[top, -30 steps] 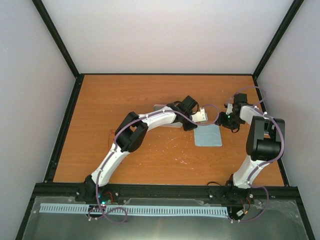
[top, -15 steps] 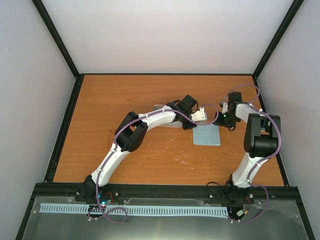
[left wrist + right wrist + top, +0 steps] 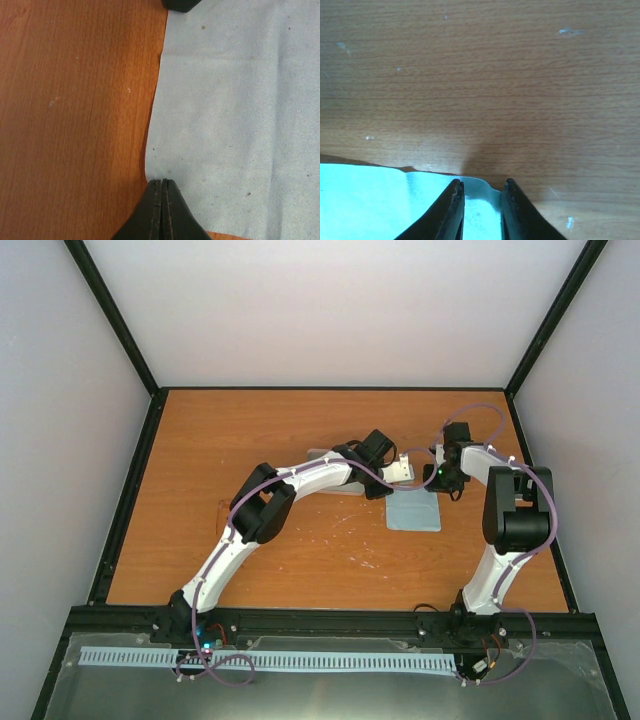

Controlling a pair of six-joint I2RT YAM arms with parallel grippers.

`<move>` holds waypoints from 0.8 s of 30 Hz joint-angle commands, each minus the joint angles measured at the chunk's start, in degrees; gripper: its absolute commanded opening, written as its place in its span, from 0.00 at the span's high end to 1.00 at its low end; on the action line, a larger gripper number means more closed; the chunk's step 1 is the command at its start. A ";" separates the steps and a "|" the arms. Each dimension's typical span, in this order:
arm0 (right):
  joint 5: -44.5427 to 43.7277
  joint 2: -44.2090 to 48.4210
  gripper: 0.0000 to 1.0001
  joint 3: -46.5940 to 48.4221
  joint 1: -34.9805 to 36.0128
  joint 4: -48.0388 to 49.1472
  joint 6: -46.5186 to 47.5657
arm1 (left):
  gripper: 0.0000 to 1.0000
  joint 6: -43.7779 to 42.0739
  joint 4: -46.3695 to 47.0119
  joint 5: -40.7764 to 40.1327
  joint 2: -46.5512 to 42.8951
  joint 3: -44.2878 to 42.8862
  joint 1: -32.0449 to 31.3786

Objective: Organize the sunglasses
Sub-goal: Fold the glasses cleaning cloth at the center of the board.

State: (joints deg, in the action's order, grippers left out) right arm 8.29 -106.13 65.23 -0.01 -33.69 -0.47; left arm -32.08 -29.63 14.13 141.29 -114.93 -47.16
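Note:
The sunglasses do not show in any view. A flat light blue cloth (image 3: 415,512) lies on the wooden table right of centre. My left gripper (image 3: 398,483) is at the cloth's far left corner. In the left wrist view its fingers (image 3: 162,182) are shut together on the very corner of the cloth (image 3: 235,110). My right gripper (image 3: 438,480) is at the far right corner. In the right wrist view it (image 3: 481,186) is narrowly open, and the cloth's (image 3: 380,200) curled-up corner lies between the two fingers.
A pale flat object (image 3: 318,454) lies mostly hidden under my left forearm. A dark finger of the other gripper (image 3: 180,4) shows at the top of the left wrist view. Black frame rails (image 3: 330,618) edge the table; white walls stand close around it.
My right gripper has moved left and slightly away, up to the cloth's far right corner. The left arm has stayed almost still. The cloth has shifted very slightly.

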 commanded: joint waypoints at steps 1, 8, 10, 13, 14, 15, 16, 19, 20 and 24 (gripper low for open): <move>-2.65 -2.45 0.83 0.21 0.27 -2.79 0.21 | 0.99 -0.47 -0.35 -0.42 1.18 -2.23 0.58; -3.29 -0.66 0.97 0.20 0.33 -2.02 -0.10 | 0.99 0.46 0.49 -0.46 0.46 -2.14 0.62; -2.62 0.51 0.97 -0.20 0.33 -1.25 -0.23 | 0.99 0.92 0.91 -0.39 -0.02 -2.14 0.58; -0.92 2.74 0.97 -1.39 0.29 0.51 -0.33 | 0.99 1.30 1.53 -0.58 -0.59 -2.14 0.60; -0.35 3.28 0.97 -1.99 0.28 1.12 -0.40 | 0.99 1.25 1.78 -0.74 -0.81 -2.15 0.58; 0.19 3.68 0.97 -2.36 0.27 1.53 -0.45 | 0.99 1.30 1.91 -0.93 -0.85 -2.15 0.57; 0.47 3.99 0.97 -2.51 0.30 1.79 -0.56 | 0.99 1.22 1.94 -1.10 -0.92 -2.14 0.62; 1.06 4.96 0.97 -3.26 0.31 2.13 -0.67 | 0.99 1.31 2.03 -1.13 -1.17 -2.09 0.62; 1.10 5.53 0.97 -3.73 0.28 2.37 -0.67 | 0.99 1.40 2.11 -1.16 -1.31 -1.97 0.58; 0.62 8.57 0.97 -5.82 0.19 4.07 -0.83 | 0.99 1.86 2.57 -1.10 -1.94 -1.54 0.57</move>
State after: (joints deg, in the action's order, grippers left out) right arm 8.62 -101.60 61.23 0.03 -32.14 -0.84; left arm -31.20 -28.29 13.26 141.29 -114.93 -46.98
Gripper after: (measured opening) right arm 0.028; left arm 0.019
